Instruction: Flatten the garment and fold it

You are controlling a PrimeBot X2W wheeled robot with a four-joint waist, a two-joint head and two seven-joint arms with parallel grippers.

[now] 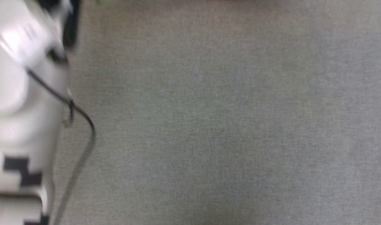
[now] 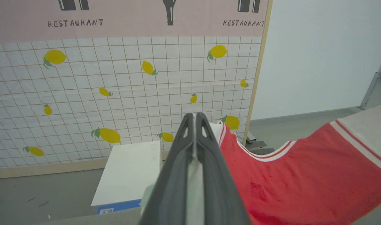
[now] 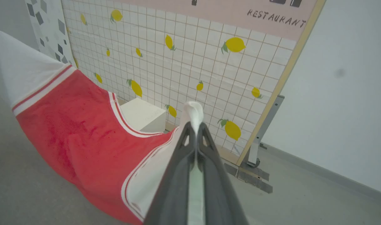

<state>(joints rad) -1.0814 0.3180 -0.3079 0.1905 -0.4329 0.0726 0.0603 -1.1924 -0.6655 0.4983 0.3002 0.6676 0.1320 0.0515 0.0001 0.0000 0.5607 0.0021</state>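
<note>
The garment [image 2: 303, 175] is a red jersey T-shirt with white sleeves and white-and-red striped trim. It hangs stretched in the air between my two grippers, sagging in the middle. My left gripper [image 2: 195, 118] is shut on white sleeve fabric, with the red body spreading away to its right. My right gripper [image 3: 195, 125] is shut on the other white sleeve, a tuft of which pokes out past the fingertips. In the right wrist view the garment [image 3: 77, 131] runs off to the upper left. No print shows on the side I see.
The grey tabletop [image 1: 224, 125] spreads across the blurred head view, with a pale forearm [image 1: 21, 109] and its black cable at the left. Behind stand a lemon-patterned tile panel [image 2: 131, 93], a white box [image 2: 127, 175] on the floor and a white wall [image 3: 349, 109].
</note>
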